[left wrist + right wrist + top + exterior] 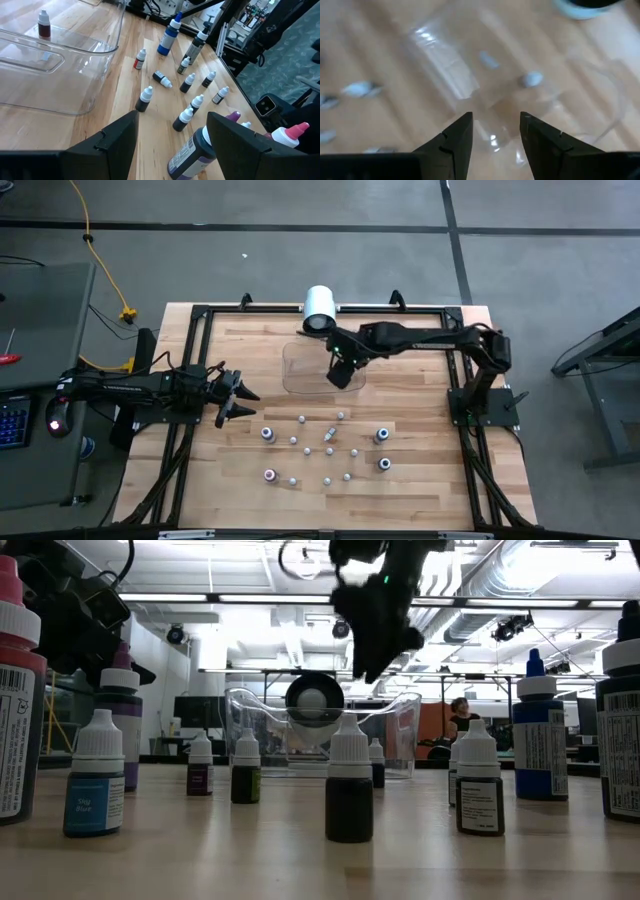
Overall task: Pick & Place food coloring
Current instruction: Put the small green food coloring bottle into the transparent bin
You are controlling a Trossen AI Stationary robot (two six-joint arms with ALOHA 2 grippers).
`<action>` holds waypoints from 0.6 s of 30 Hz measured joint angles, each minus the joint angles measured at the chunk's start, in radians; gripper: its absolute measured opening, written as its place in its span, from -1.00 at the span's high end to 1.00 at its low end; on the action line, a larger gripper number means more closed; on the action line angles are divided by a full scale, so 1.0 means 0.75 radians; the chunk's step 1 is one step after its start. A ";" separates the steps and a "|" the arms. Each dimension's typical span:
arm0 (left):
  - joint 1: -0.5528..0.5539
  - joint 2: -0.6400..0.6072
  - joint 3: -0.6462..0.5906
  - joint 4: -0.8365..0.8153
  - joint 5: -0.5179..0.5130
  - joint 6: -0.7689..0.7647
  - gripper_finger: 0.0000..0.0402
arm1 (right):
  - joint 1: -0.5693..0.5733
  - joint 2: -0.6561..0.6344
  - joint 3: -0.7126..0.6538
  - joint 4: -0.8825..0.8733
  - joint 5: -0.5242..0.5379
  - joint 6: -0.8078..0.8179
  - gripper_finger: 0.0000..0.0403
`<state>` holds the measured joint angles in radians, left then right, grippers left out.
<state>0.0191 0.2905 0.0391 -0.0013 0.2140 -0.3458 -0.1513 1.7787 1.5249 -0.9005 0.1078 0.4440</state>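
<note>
Table [420, 490]: bare wood, the work surface for both arms; everything else sits on it.
Tray [300, 370]: clear and shallow, lying at the far middle of the table, just in front of the white cylinder [319, 308]. By my reading it is the drop-off, since one bottle already stands inside it.
Right arm: reaches from its base on the right across to the tray, which puts its gripper above the drop-off and not over the cluster.
Right gripper [495, 131]: hangs over the tray's near right corner, fingers parted with nothing between them, so released. It looks like the moment just after a drop, though that is a judgement.
Left arm: waits at the table's left edge, clear of the work.
Left gripper [172, 132]: spread wide and empty, aimed over the cluster toward the tray.
Bottles [328, 435]: most stand scattered in a loose cluster on the near half of the table, well apart from the tray; one lies on its side. These look not yet moved.
Bottle in tray [44, 25]: small, white cap, dark red body, upright on the tray floor.
Progress: early, with nearly all bottles outside the tray.
</note>
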 joint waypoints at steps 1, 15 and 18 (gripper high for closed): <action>0.000 0.000 0.000 0.000 0.000 0.000 -0.17 | 0.023 -0.012 0.000 -0.003 -0.017 -0.016 0.24; 0.000 0.000 0.000 -0.001 -0.001 0.000 -0.17 | 0.310 -0.019 0.000 0.012 -0.184 -0.743 0.24; 0.000 0.000 0.000 -0.001 -0.002 0.000 -0.17 | 0.336 0.011 0.000 0.036 -0.216 -0.860 0.24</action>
<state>0.0193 0.2905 0.0391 -0.0017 0.2124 -0.3455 0.1005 1.7871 1.5249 -0.8734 -0.0541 -0.2009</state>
